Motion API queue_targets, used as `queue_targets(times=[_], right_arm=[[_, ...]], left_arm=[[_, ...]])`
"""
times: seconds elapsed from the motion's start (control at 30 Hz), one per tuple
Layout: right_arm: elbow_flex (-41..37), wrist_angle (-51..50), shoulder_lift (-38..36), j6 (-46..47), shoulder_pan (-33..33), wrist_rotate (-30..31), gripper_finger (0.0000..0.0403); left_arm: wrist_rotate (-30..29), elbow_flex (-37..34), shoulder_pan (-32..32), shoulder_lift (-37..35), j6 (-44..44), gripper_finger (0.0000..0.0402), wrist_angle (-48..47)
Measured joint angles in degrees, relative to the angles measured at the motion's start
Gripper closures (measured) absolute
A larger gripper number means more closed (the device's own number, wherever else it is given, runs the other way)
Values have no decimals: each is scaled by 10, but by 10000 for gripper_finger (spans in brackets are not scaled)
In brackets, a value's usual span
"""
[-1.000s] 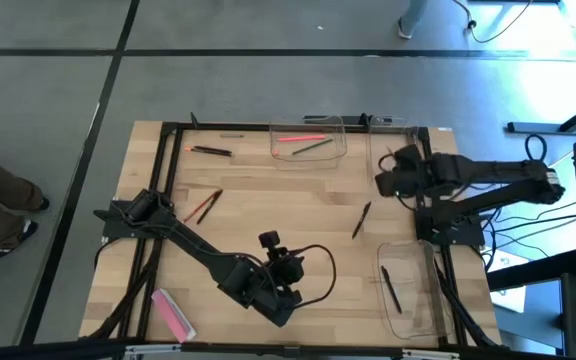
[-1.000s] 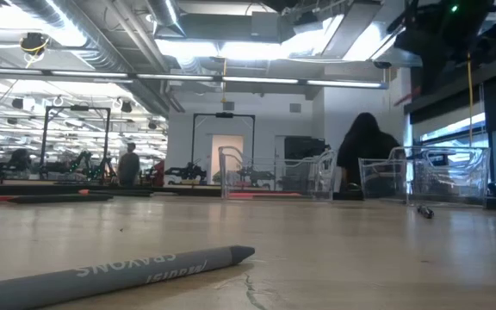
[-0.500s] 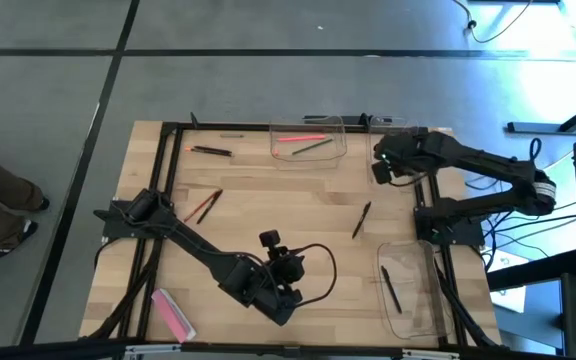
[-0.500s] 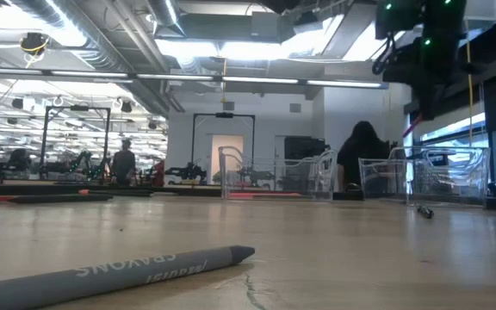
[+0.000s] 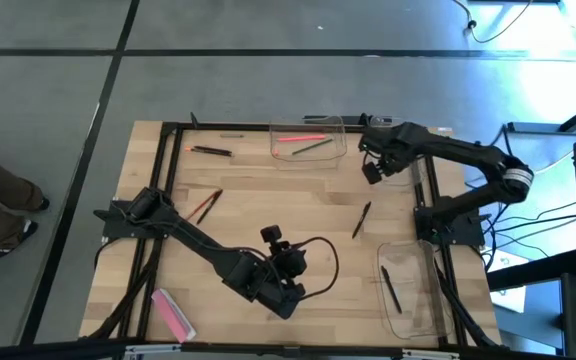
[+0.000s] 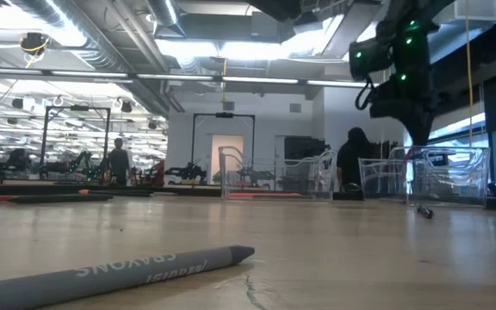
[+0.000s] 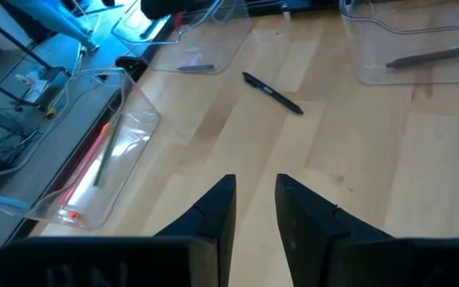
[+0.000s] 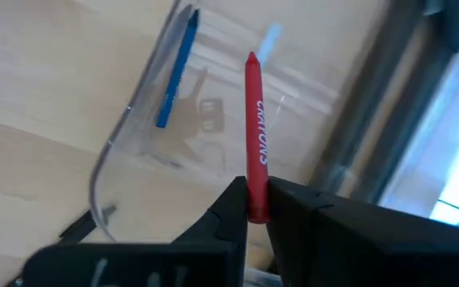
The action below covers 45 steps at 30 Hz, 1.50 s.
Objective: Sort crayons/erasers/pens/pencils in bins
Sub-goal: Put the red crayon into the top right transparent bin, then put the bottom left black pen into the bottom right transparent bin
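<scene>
My right gripper [image 5: 372,170] is shut on a red crayon [image 8: 253,119] and hangs, tipped steeply down, over the left rim of the clear bin [image 5: 400,155] at the far right; a blue crayon [image 8: 176,68] lies in that bin. My left gripper [image 5: 290,268] hovers open over the near middle of the table, nothing between its fingers [image 7: 253,187]. A black pen [image 5: 362,220] lies flat on the wood between the arms. The pink eraser [image 5: 173,312] lies at the near left corner. My right gripper pinches the red crayon's near end [image 8: 255,209] between its two fingers. The fingers slant down from above and lie along the crayon, which sticks out past them. The crayon is lifted clear, its tip above the bin's rim.
A bin [image 5: 308,140] at the far middle holds a red and a green stick; a bin [image 5: 408,285] at the near right holds a black pen. Loose sticks lie at the far left [image 5: 211,151] and left middle [image 5: 206,205]. A grey crayon [image 6: 119,271] lies close to the low camera.
My right gripper has swung toward the table's left and far edge and come down, tipping steeper, with the red crayon still in its fingers.
</scene>
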Motion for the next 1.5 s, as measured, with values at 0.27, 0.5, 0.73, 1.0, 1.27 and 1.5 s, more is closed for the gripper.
queue_targets(times=[0.27,0.5,0.73,1.0,1.27,1.5], right_arm=[[0,43,67,-30,-15,-38,361],[0,67,109,-31,-15,-40,361],[1,68,127,-32,-15,-51,361],[1,76,127,-31,-14,-51,360],[1,77,127,-32,-15,-49,319],[12,75,130,-45,-15,-45,278]], left_arm=[[0,0,0,0,0,319,0],[0,0,0,0,0,319,0],[1,0,0,0,0,319,0],[1,0,0,0,0,319,0],[1,0,0,0,0,319,0],[6,0,0,0,0,319,0]])
